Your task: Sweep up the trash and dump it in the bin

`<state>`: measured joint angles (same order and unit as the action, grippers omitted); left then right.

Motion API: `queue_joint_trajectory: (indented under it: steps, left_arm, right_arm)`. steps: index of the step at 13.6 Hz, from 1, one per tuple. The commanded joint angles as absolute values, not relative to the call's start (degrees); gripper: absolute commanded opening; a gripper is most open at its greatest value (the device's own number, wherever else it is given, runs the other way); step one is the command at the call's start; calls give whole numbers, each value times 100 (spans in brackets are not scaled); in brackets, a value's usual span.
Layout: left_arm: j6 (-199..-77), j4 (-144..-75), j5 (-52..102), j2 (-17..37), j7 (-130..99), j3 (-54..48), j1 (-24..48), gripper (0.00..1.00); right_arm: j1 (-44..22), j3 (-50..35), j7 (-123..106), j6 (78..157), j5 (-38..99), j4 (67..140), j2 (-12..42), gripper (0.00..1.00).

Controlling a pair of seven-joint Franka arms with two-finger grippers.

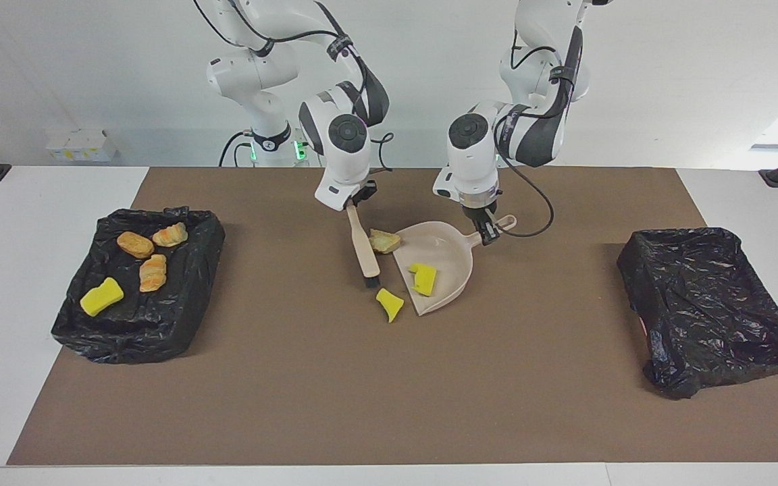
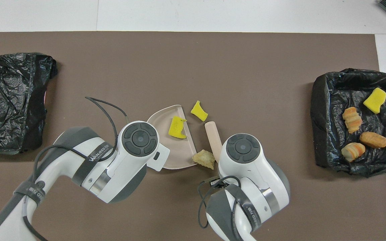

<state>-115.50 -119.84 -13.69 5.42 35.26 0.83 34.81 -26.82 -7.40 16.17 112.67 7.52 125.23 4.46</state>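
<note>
My left gripper [image 1: 487, 231] is shut on the handle of the beige dustpan [image 1: 446, 253], which rests on the mat with one yellow trash piece [image 1: 423, 278] in it. My right gripper [image 1: 355, 200] is shut on the beige brush [image 1: 364, 246]; the brush hangs slanted, its bristles low beside the pan's mouth. A tan trash lump [image 1: 384, 240] lies between brush handle and pan. Another yellow piece [image 1: 389, 304] lies on the mat just off the pan's lip. The black-lined bin [image 1: 132, 341] toward the right arm's end holds several pieces. Overhead, the arms hide both grippers.
A second black-lined bin [image 1: 706, 297] sits toward the left arm's end of the table with nothing visible in it. The brown mat [image 1: 389, 405] covers most of the table. The left arm's cable [image 1: 541, 202] loops beside the dustpan handle.
</note>
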Motion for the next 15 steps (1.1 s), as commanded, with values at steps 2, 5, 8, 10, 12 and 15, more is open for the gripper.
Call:
queue_joint_trajectory:
  steps: [2,5,8,10,12,15]
  left_arm:
    - [-11637,-12164,-1327,396,3454,70,3437,0]
    - [-11645,-12173,-1318,396,3454,70,3437,0]
    - [-11654,-12173,-1292,387,3454,70,3437,0]
    - [-11646,-12182,-1292,387,3454,70,3428,0]
    - [-11646,-12182,-1283,387,3454,70,3428,0]
    - [-11637,-12103,-1144,448,3445,79,3349,0]
  right_arm:
    - [-2830,-765,1871,11548,1877,12314,624,0]
    - [-2839,-773,2144,11751,2713,12016,773,0]
    - [-2751,-773,2109,11585,2795,11927,669,0]
    - [-2742,-738,2100,11426,2690,11918,633,0]
    - [-2742,-721,2092,11417,2332,11892,642,0]
    - [-2690,-721,2153,10630,1233,11296,738,0]
